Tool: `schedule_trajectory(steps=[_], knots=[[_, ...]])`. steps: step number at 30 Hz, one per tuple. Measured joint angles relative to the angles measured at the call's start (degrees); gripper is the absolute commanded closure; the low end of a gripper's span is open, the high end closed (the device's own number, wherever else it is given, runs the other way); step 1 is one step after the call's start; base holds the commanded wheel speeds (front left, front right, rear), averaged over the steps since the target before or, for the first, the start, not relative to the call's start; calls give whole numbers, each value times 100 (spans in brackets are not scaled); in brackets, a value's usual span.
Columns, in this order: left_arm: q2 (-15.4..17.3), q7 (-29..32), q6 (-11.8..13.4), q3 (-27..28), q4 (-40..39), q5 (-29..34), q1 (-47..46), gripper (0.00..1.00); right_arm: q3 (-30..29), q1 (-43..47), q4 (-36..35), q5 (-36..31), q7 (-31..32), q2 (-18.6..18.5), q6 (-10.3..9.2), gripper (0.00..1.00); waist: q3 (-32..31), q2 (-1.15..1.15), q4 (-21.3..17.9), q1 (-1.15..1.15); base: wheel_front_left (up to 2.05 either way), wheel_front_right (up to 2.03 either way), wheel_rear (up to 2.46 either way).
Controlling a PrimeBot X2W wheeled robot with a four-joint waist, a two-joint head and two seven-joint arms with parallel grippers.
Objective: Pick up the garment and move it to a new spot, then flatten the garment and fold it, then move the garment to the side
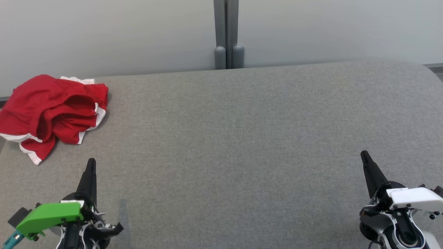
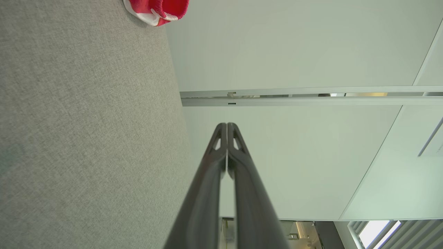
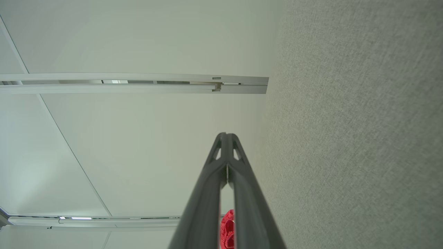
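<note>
The left gripper (image 1: 91,163) sits at the lower left of the head view, its two dark fingers pressed together and holding nothing. In the left wrist view those fingers (image 2: 207,193) meet at the tips. The right gripper (image 1: 364,155) sits at the lower right, likewise closed and empty, and its fingers (image 3: 249,200) touch at the tips in the right wrist view. Both are over the near part of the work area, well apart from each other, with their tips pointing away from the robot.

A wide grey fabric-covered surface (image 1: 242,138) spans most of the head view, with a pale wall (image 1: 104,34) behind it. The garment (image 1: 52,110), red with white trim, lies crumpled in a heap at the far left corner of the surface. It is beyond the left gripper and apart from it, and far from the right gripper. A corner of the garment shows at the top edge of the left wrist view, and a sliver of red shows between the finger bases in the right wrist view. A grey double post (image 1: 226,31) divides the wall at the middle of the far edge. A green cover (image 1: 48,214) caps the left wrist and a white cover (image 1: 415,197) caps the right.
</note>
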Motion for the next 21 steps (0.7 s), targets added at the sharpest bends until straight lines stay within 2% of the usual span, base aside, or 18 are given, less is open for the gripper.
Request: schedule_trajectory(steps=[14,15,16,17,18,19,21], knots=[[0,0,0,0,0,0,0,100,0,0,0,0,0,0,0,100,0,0,0,0,0,0,0],[-2,0,0,-1,15,0,6,0,1,7,16,-1,-1,5,0,0,0,0,0,0,0,0,0],[-10,-2,0,-5,67,-1,26,100,4,36,55,-1,-1,18,-1,100,0,0,0,0,0,0,0],[-23,-2,0,-9,107,-1,64,0,9,73,100,-1,-2,33,-2,0,0,0,0,0,0,0,0],[-41,-2,0,-13,162,-1,113,100,14,128,152,-1,-2,51,-2,100,0,0,0,0,0,0,0],[-54,-2,0,-18,220,-1,165,0,19,178,204,-1,-2,66,-2,0,0,0,0,0,0,0,0],[-66,-12,0,-41,294,-1,254,0,35,259,274,-1,-14,88,-2,0,0,0,0,0,0,0,0]])
